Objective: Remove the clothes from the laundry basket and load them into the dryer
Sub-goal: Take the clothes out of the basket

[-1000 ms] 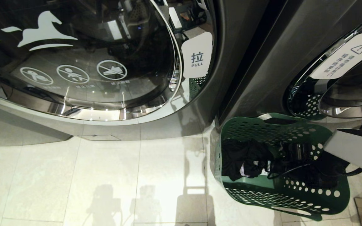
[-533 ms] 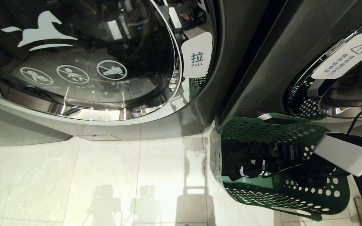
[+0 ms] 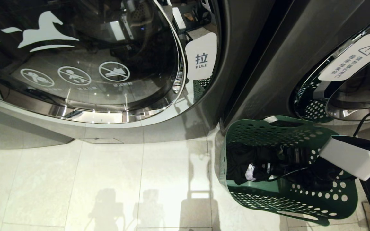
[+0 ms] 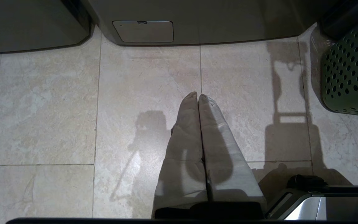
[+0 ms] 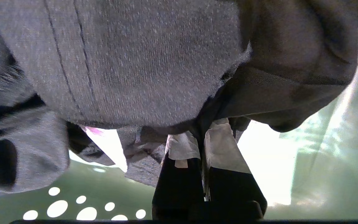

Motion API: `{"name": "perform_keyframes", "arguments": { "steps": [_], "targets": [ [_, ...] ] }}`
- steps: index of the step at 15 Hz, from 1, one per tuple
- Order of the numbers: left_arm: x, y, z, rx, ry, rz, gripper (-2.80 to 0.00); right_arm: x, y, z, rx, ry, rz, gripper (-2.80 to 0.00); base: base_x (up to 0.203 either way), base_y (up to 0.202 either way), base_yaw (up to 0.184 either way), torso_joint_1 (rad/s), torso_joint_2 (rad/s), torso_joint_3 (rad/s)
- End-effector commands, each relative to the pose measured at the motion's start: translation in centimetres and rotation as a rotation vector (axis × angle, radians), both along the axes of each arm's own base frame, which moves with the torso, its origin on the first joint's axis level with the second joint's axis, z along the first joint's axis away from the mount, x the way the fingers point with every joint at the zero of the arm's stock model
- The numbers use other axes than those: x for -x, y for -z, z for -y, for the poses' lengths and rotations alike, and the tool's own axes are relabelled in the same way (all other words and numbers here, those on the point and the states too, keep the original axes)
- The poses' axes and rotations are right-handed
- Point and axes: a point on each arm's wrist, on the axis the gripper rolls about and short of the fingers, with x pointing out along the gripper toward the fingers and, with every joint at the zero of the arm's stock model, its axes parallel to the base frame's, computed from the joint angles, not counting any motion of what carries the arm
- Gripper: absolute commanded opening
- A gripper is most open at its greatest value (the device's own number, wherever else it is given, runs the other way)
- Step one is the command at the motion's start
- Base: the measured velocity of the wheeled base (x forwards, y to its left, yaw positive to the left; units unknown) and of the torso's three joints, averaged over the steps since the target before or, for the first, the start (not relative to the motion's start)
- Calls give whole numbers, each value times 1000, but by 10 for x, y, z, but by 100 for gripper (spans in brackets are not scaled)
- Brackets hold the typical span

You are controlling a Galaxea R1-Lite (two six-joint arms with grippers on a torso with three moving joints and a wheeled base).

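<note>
Basket: a green laundry basket sits on the floor tiles at about four o'clock from where I stand, tucked just below the gap between the two machines.
Clothes: a dark heap of clothes lies inside the basket, toward its nine o'clock wall, with a small white tag showing.
Right claw: the right gripper is down in the basket, reaching in from three o'clock; its fingers are pressed together with a fold of the grey fabric pinched between them.
Left claw: the left gripper hangs over bare tile near the basket, fingers closed on nothing, idle.
Dryer: the big round door at eleven o'clock, with its pull tab, looks shut.
Step in hand: I judge this to be the grab, with the lift out of the basket next.
Risk, thin pinch: only an edge seems caught, so the cloth could slip free as it rises.
Risk, snag: trailing cloth or the black cable may catch the basket wall and tip it.
Risk, door: if the door is closed, there is nowhere to load.
</note>
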Motion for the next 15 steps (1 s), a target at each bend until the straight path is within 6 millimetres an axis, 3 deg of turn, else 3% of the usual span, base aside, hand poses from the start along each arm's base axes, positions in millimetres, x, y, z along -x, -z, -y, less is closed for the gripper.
{"name": "perform_keyframes", "arguments": {
  "steps": [1,5,8,11,15],
  "targets": [
    [0,0,0,0,-1,0,-280,0,-17,0,0,0,36,-280,0,0,0,0,0,0],
    [0,0,0,0,-1,0,-280,12,-58,-1,-12,8,82,-280,0,0,0,0,0,0],
    [0,0,0,0,-1,0,-280,40,-101,-3,-39,19,111,-280,0,0,0,0,0,0],
    [0,0,0,0,-1,0,-280,88,-138,-10,-59,17,122,-280,0,0,0,0,0,0],
    [0,0,0,0,-1,0,-280,159,-173,-16,-62,6,156,-280,0,0,0,0,0,0]
  ]
}}
